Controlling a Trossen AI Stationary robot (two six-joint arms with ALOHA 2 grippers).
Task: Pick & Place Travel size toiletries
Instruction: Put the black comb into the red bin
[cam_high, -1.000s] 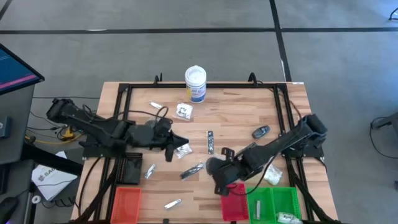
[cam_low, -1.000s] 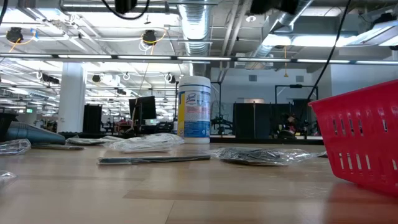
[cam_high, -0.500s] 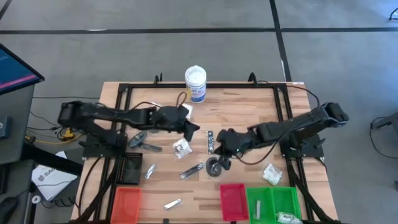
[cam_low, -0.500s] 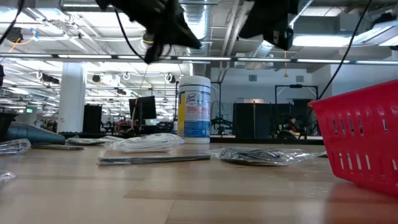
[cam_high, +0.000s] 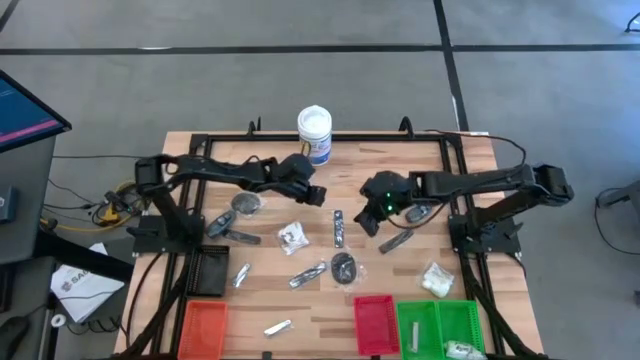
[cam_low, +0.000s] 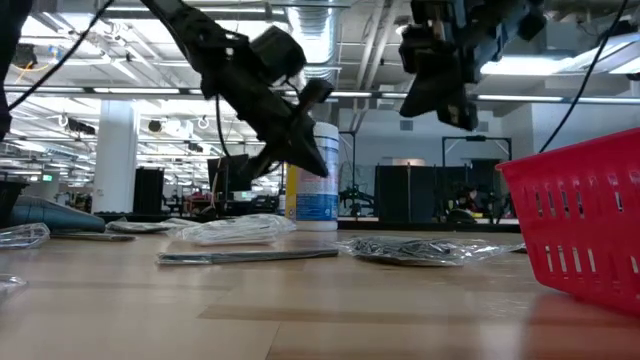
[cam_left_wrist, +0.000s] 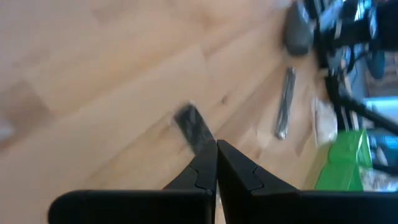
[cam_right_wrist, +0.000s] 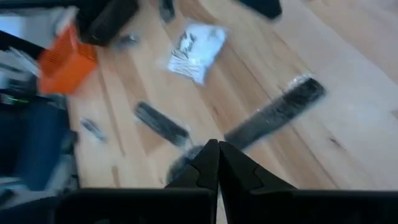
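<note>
High view: left gripper (cam_high: 318, 196) sits above frame centre beside the white tub (cam_high: 314, 133), fingers closed and empty; half a second ago it was lower, near the clear packet (cam_high: 292, 236). Right gripper (cam_high: 368, 220) is right of centre, fingers closed and empty, having moved level away from the dark disc (cam_high: 343, 267). Toiletries lie scattered on the table (cam_high: 375, 165); one white packet (cam_high: 437, 280) sits above the green tray (cam_high: 440, 325).

Low view: both arms now hang lower in the upper frame.

Left wrist view: fingers (cam_left_wrist: 236, 168) pressed together above a slim black stick (cam_left_wrist: 193, 126).

Right wrist view: fingers (cam_right_wrist: 202, 165) pressed together.
</note>
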